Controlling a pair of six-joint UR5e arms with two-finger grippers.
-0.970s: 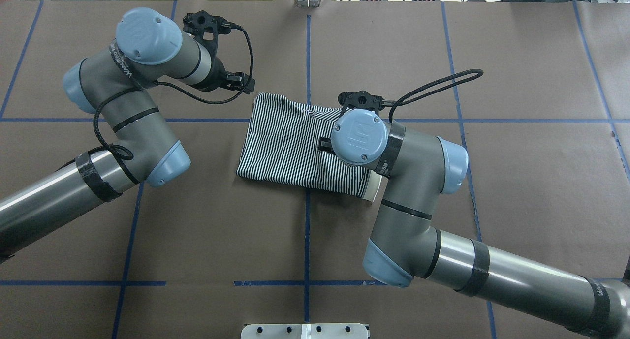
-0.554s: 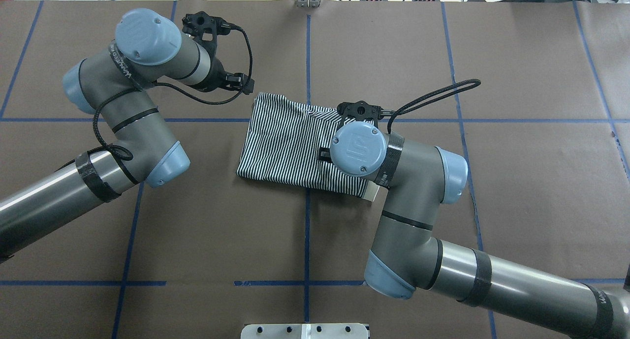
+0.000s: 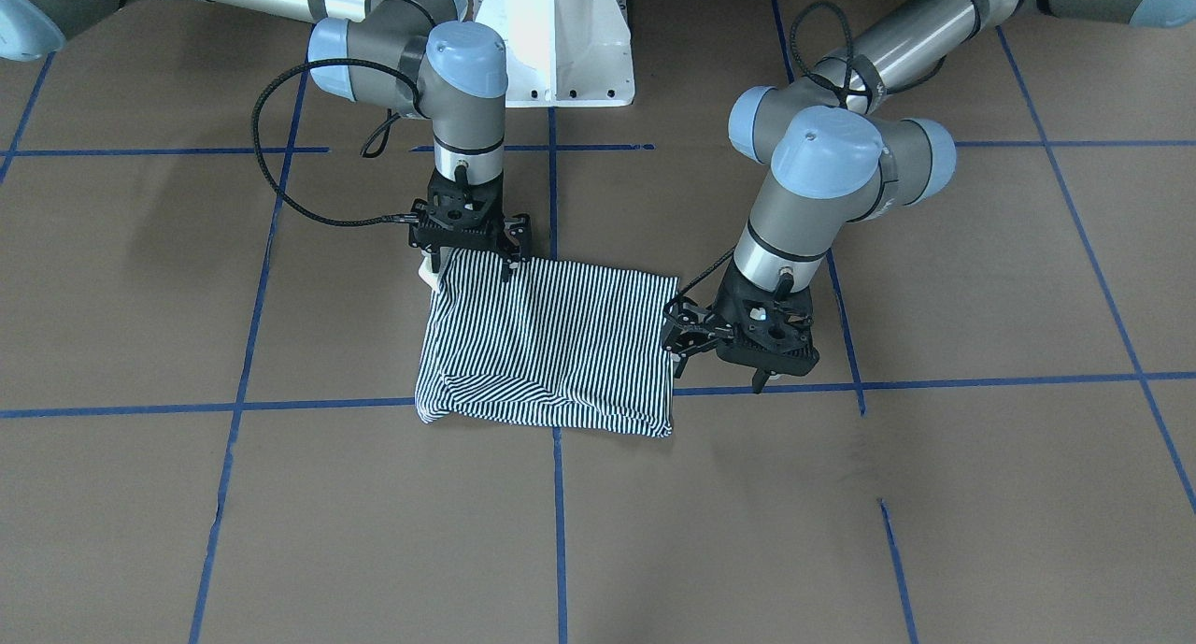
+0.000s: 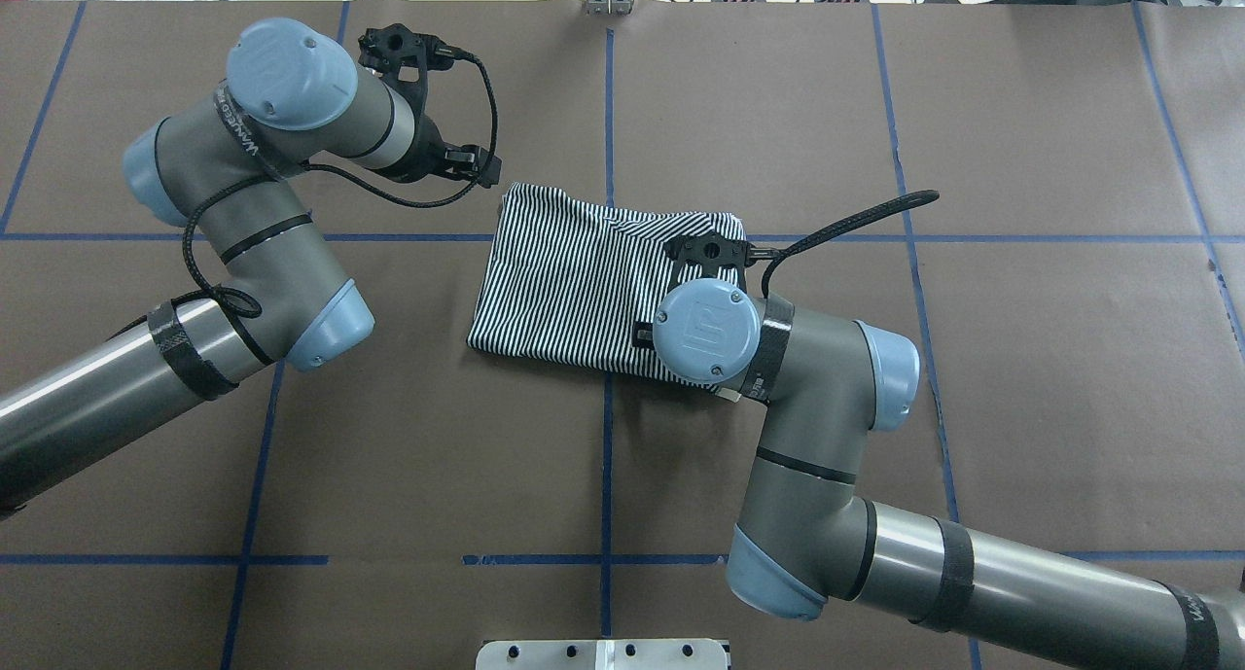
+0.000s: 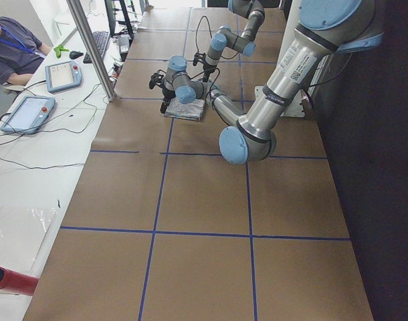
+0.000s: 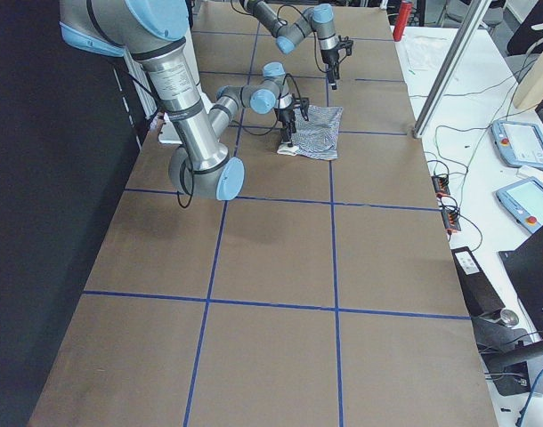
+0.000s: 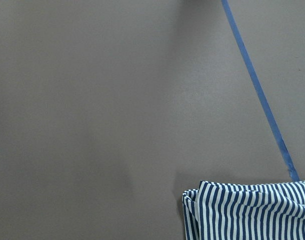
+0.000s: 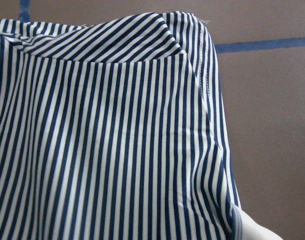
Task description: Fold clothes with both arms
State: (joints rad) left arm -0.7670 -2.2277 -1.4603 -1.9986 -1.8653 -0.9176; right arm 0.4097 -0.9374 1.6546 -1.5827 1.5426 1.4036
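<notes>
Overhead exterior: nearest me, my right arm [image 4: 827, 359] bends over the folded striped polo shirt [image 4: 564, 281], right jaws spread wide at its near edge by the cream collar [image 3: 427, 274]. The shirt lies flat mid-desk [image 4: 875, 116]. Farther out, my left arm [image 4: 243, 213] holds the left jaws, also wide, just beside the shirt's far corner.

shirt [image 4: 569, 281]: navy-white stripes | table [image 4: 1021, 359]: brown, blue grid lines

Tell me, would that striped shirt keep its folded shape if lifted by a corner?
Probably not: the striped shirt looks thin and floppy, visibly wrinkled, so it would likely sag and unfold. Pushed, it would probably bunch on the brown paper rather than slide.
</notes>
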